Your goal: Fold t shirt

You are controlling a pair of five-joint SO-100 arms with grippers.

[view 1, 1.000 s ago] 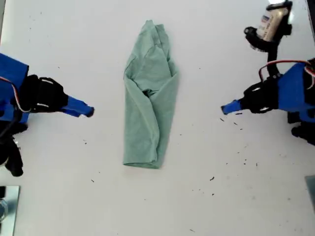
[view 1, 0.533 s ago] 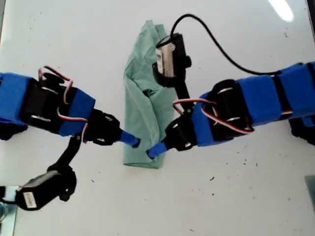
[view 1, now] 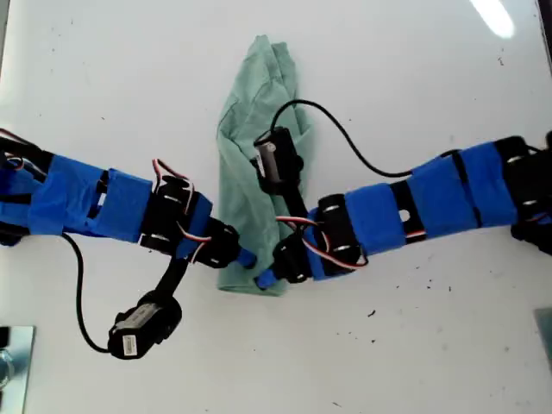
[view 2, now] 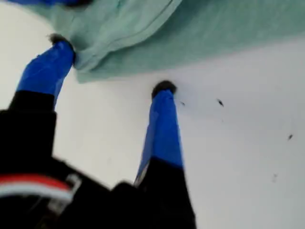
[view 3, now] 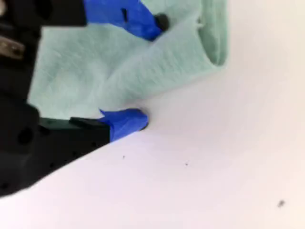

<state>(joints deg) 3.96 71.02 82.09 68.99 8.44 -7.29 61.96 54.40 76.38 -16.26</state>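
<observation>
The t shirt [view 1: 252, 103] is pale green and lies folded into a long narrow strip down the middle of the white table [view 1: 414, 78]. My first gripper [view 1: 247, 257] comes in from the exterior view's left and is open at the strip's lower corner. In the first wrist view [view 2: 112, 66] one fingertip [view 2: 59, 44] touches the t shirt [view 2: 228, 28] and the other rests on bare table. My second gripper [view 1: 263, 278] reaches in from the exterior view's right. It is open [view 3: 150, 71] across the bottom hem, one finger on the cloth [view 3: 95, 67] and one at its edge.
Both arms stretch across the table toward its middle. The second arm's camera [view 1: 274, 159] and its cable hang above the shirt. The first arm's camera [view 1: 142, 323] sits low near the exterior view's bottom left. A metal piece [view 1: 10, 362] lies at that corner. Dark specks dot the table.
Both arms have swung in from the table's sides to the shirt's bottom end. Over the last half second they lowered and stretched further, with the fingertips now at the hem.
</observation>
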